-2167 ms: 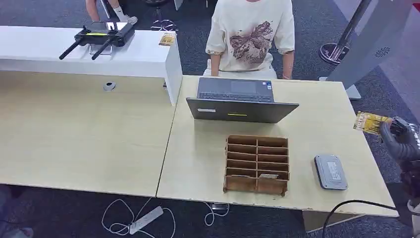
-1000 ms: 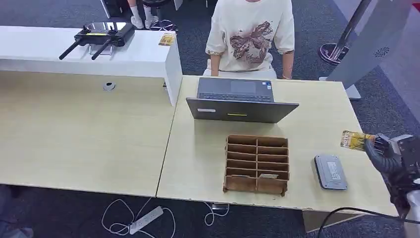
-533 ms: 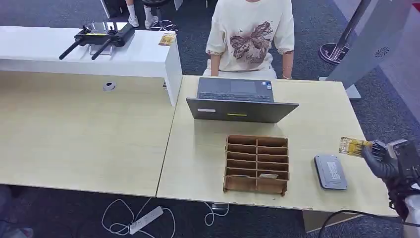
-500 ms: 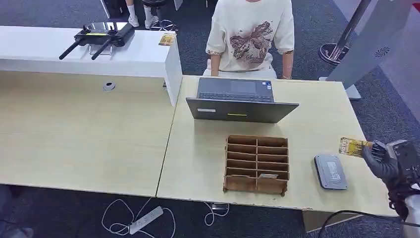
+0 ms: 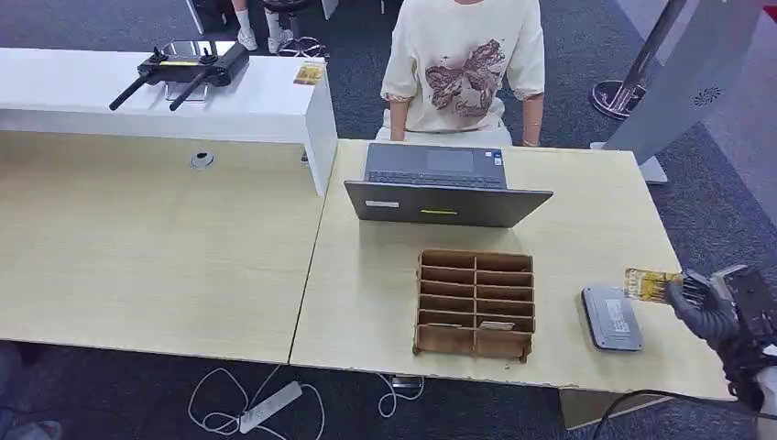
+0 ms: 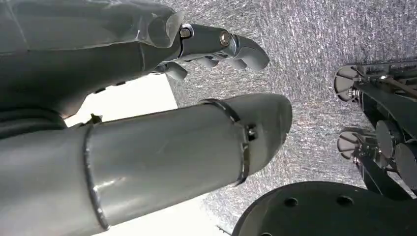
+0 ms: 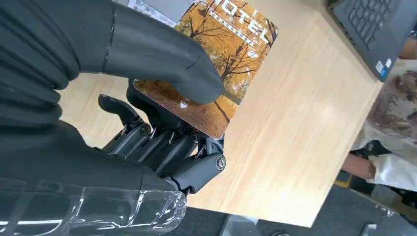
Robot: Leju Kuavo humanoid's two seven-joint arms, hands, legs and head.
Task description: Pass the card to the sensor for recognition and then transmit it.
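Left hand [image 6: 216, 49]: I am seeing it in the left wrist view hanging over grey carpet, holding nothing, fingers curled loosely apart from the thick thumb.
White counter [image 5: 137, 92]: sitting at the upper left of the head frame, carrying a black controller [image 5: 183, 66] with two antennas and a small yellow card [image 5: 310, 71] at its right end.
Worktop [image 5: 385, 275]: pale wood, running across the middle of the frame.
Laptop [image 5: 444, 188]: standing open at the upper centre of the worktop, its keyboard facing a person [image 5: 463, 69] in a cream printed shirt sitting behind it.
Divider box [image 5: 475, 302]: brown, slotted, lying below the laptop at centre.
Sensor [image 5: 611, 317]: a flat grey pad lying right of the box, toward the worktop's right edge.
Card [image 5: 649, 283]: orange, autumn trees and the word HOTEL on it; I am watching it hang just right of and above the sensor, and I cannot tell whether it touches.
Right hand [image 5: 710, 307]: coming in at the lower right, pinching the card between thumb and fingers [image 7: 162, 142].
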